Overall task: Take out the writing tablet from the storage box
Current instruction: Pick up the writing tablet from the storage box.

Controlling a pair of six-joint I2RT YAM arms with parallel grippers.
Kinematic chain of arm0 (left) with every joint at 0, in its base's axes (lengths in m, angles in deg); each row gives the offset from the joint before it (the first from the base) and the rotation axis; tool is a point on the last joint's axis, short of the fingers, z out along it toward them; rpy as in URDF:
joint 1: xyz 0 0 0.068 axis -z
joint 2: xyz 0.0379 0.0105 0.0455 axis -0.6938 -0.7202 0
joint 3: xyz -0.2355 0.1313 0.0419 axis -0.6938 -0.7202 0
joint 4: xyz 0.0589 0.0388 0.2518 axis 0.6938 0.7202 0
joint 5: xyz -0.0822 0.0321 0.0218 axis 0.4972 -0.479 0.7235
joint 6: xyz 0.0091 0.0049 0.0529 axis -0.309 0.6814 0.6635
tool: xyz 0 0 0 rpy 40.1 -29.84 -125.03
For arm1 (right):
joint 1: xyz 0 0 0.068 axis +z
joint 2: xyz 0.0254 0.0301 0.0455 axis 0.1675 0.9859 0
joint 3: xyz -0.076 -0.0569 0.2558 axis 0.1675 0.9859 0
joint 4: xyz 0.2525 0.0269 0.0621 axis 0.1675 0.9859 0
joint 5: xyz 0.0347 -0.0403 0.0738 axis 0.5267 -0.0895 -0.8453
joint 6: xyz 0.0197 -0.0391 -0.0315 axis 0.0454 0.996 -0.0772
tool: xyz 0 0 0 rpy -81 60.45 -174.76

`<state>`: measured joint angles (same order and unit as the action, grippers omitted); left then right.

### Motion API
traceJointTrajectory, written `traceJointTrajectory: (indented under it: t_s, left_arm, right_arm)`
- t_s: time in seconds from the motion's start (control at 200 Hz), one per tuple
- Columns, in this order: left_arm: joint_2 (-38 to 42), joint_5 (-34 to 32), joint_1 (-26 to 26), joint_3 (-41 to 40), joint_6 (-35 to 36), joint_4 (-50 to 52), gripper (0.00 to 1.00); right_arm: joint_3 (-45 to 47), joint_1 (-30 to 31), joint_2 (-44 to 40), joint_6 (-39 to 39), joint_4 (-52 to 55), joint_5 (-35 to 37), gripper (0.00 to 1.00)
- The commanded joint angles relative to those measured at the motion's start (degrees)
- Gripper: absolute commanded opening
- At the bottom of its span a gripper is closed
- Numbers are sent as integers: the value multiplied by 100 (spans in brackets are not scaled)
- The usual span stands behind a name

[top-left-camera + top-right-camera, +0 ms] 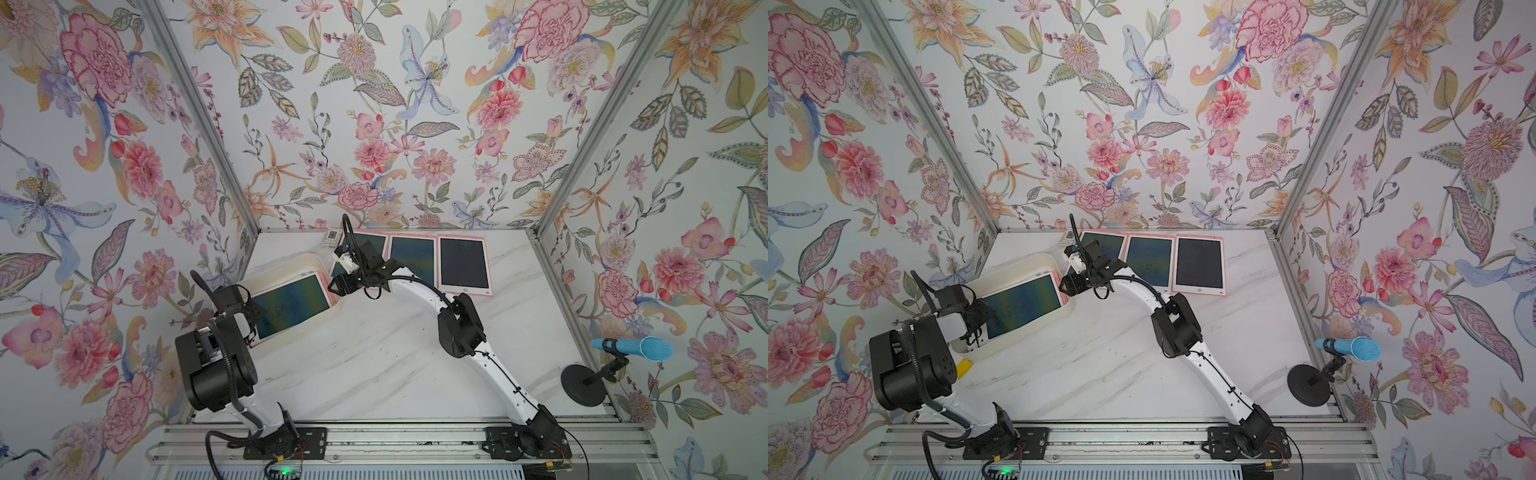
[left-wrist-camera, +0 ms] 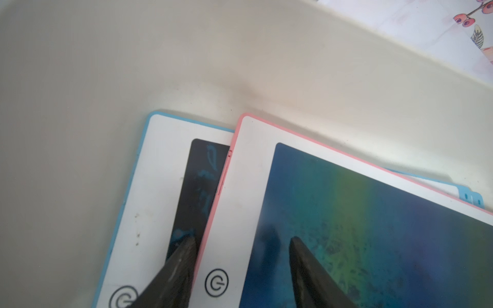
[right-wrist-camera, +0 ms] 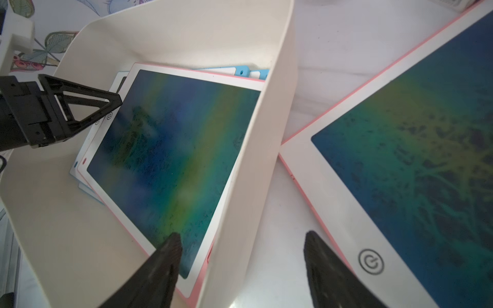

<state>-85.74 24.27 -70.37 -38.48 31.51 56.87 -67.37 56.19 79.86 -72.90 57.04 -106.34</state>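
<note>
The storage box (image 1: 286,259) is a cream-white bin at the table's back left. On top inside it lies a pink-framed writing tablet (image 1: 291,301) with a blue-green screen, over a blue-framed tablet (image 2: 160,173). My left gripper (image 2: 241,245) is open at the pink tablet's button end: one finger sits over the blue tablet beside the pink edge, the other over the pink tablet's screen. My right gripper (image 3: 242,236) is open astride the box's right wall. One of its fingers is inside over the pink tablet's corner and the other is outside over the table.
Three pink-framed tablets (image 1: 463,264) lie in a row along the back edge, the leftmost partly under my right arm. A small card (image 1: 332,236) sits at the back. A blue microphone on a black stand (image 1: 631,349) stands at the right. Floral walls close three sides.
</note>
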Motion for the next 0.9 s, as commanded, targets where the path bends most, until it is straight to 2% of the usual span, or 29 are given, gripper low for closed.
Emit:
traceJointTrajectory:
  t_s: [0.0,0.085,0.3,0.475,0.756,0.896]
  left_arm:
    - [-61,743,262,-266,-201,610,58]
    - [67,915,314,-282,-217,635,58]
    - [701,1967,463,-596,-424,299,57]
    - [825,2510,489,-765,-656,-154,57]
    - [1525,2873,360,-1028,-1013,-691,56]
    - [1751,2941,298,-1048,-995,-655,56]
  right_arm:
    - [-209,125,111,-3,113,-217,70]
    - [-219,164,111,47,122,-241,67]
    - [-315,170,211,-20,140,-303,55]
    - [-395,193,255,-22,147,-429,49]
    - [-445,228,285,-12,142,-609,40]
    - [-477,270,294,-6,148,-629,37]
